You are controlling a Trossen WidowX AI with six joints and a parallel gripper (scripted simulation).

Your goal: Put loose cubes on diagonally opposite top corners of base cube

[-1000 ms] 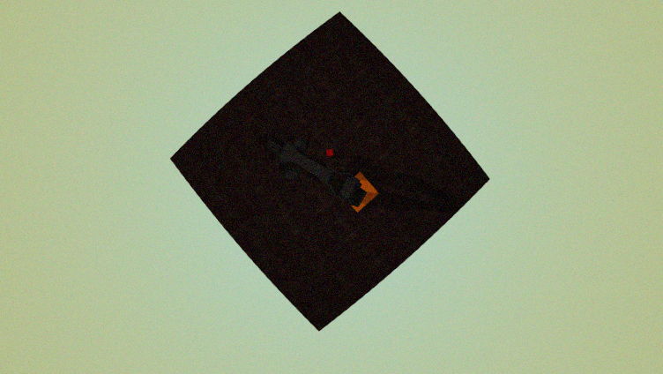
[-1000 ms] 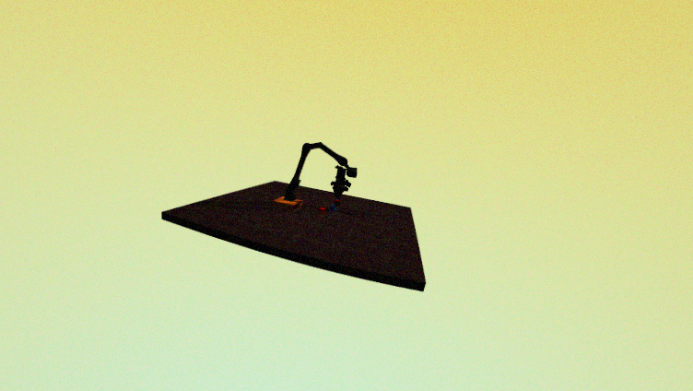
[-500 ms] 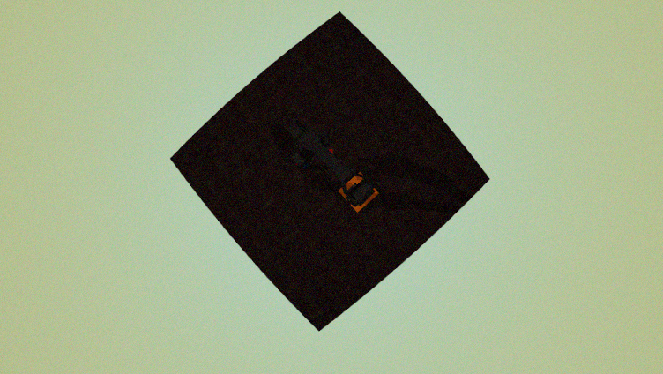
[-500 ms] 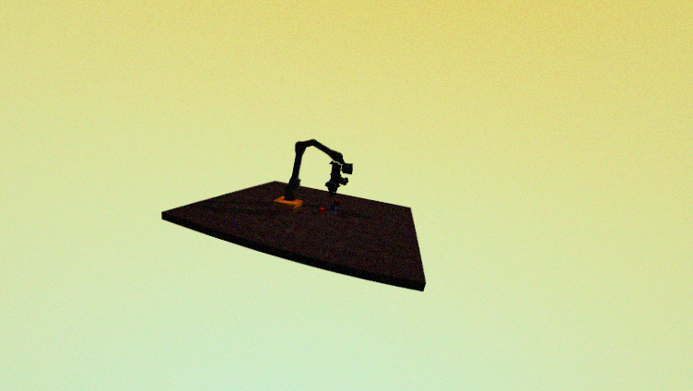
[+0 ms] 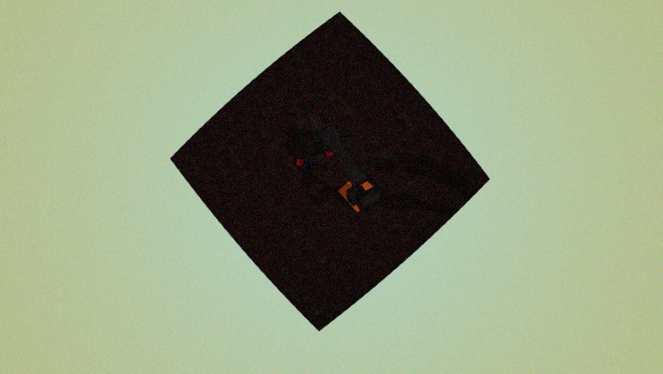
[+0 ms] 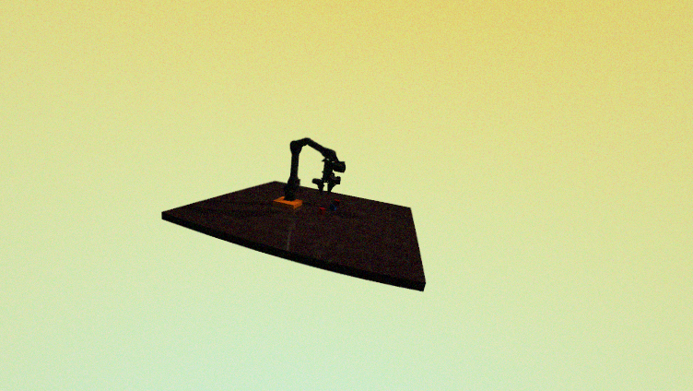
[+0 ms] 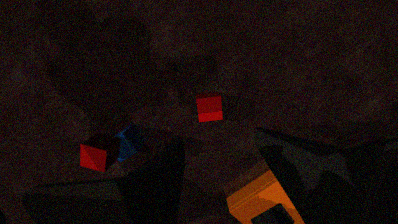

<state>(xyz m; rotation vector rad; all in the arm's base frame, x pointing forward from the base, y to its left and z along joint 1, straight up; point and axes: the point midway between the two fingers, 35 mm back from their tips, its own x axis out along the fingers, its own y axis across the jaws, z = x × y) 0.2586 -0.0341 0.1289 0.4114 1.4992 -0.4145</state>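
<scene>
One red cube (image 5: 300, 161) (image 6: 335, 201) (image 7: 93, 157) sits on top of the blue base cube (image 5: 305, 164) (image 6: 334, 207) (image 7: 128, 146), off to one side; part of the blue top shows beside it. It looks about level, but the image is too dark to tell its exact tilt. The other red cube (image 5: 329, 153) (image 6: 322, 210) (image 7: 209, 107) lies on the table, apart from the base cube. My gripper (image 6: 324, 190) (image 7: 218, 138) is open and empty, above the table. Nothing shows between its fingers. In the top view the arm hides the fingers.
The arm's orange mount (image 5: 343, 189) (image 6: 290, 204) (image 7: 270, 190) stands on the dark table (image 5: 278, 241) (image 6: 358, 242), near the cubes. The arm arches up from it. The table's edges show in the top and exterior views, and the lighting is very dim.
</scene>
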